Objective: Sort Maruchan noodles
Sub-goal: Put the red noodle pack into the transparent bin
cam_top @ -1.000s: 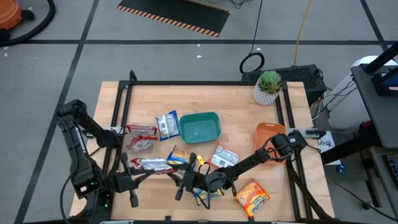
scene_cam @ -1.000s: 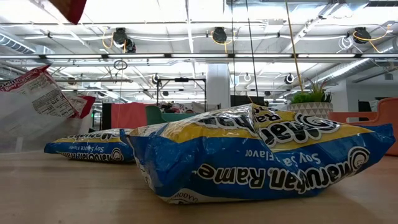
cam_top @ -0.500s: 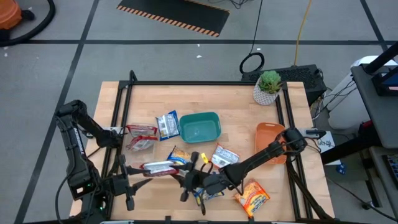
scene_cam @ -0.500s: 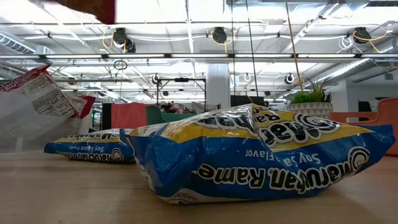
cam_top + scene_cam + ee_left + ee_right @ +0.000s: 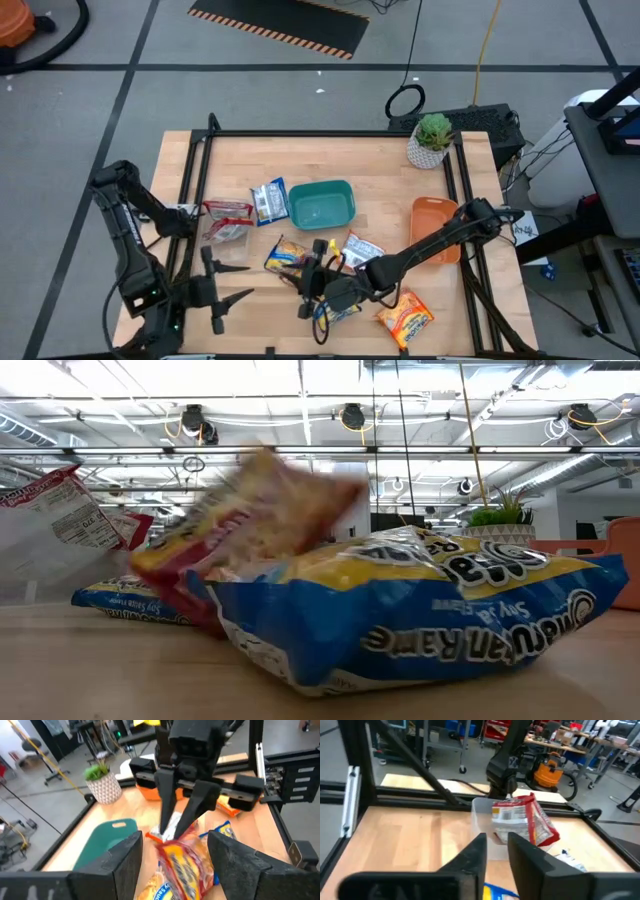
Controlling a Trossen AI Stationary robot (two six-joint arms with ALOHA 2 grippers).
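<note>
The left gripper (image 5: 228, 295) no longer holds the red-and-yellow noodle packet (image 5: 186, 860) and has backed off; its fingers now stand spread wide, nothing between them. The packet is falling at the table's front middle, onto a blue-and-yellow packet (image 5: 430, 620). Its long axis runs along the line between the two grippers, far end under the right gripper (image 5: 176, 827). In the low view it tilts, right end higher. The right fingers converge above that end; they do not grip it. The teal bin (image 5: 322, 204) and orange tray (image 5: 430, 215) lie beyond.
</note>
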